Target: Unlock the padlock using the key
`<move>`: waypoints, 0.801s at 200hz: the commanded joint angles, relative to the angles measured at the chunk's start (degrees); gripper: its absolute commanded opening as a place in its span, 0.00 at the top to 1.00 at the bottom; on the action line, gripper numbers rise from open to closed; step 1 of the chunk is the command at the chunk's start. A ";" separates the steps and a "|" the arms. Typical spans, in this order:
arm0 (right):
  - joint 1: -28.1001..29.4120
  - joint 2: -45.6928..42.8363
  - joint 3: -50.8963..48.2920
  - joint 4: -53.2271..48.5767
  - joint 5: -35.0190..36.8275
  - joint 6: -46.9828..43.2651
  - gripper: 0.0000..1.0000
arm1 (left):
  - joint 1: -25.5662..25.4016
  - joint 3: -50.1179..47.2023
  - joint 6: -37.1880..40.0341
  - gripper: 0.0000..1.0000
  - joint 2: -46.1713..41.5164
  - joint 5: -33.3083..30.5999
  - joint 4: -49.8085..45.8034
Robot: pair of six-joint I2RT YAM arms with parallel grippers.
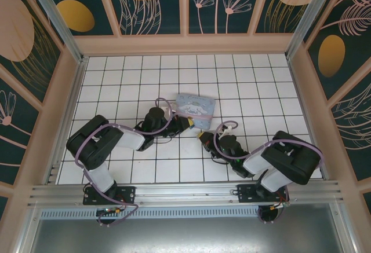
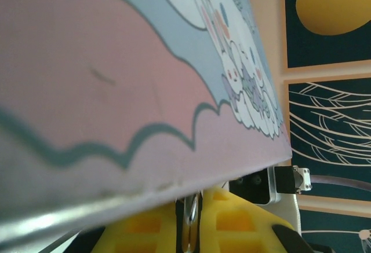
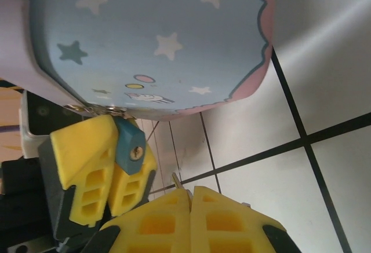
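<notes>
The teal padlock (image 3: pixel 128 144) hangs from the latch of the pastel blue tin (image 3: pixel 151 39), keyhole facing the right wrist camera. My left gripper (image 1: pixel 190 124) is shut on the padlock, its yellow fingers (image 3: pixel 87 160) on either side of the body. In the left wrist view a silver strip of the padlock (image 2: pixel 191 215) shows between those fingers, just under the tin's edge. My right gripper (image 3: pixel 190 192) is shut on the key (image 3: pixel 175 179); only its thin tip pokes out. That tip sits below and right of the keyhole, apart from it.
The tin (image 1: pixel 195 106) lies on the white tiled floor (image 1: pixel 261 91) mid-table, with both grippers meeting at its near edge. My right gripper (image 1: pixel 204 141) is just in front of the left one. Patterned walls (image 1: pixel 232 4) enclose the floor.
</notes>
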 commanded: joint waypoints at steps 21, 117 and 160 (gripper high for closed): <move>0.11 0.77 1.06 3.41 2.28 1.47 1.00 | 0.33 -0.67 -2.96 1.00 0.42 1.44 6.94; -0.49 1.29 1.94 3.50 2.24 1.91 1.00 | 0.33 -0.86 -2.80 1.00 0.14 0.85 6.97; -1.02 1.77 3.00 3.21 2.06 2.00 1.00 | 0.22 -0.94 -2.63 1.00 0.13 0.62 6.87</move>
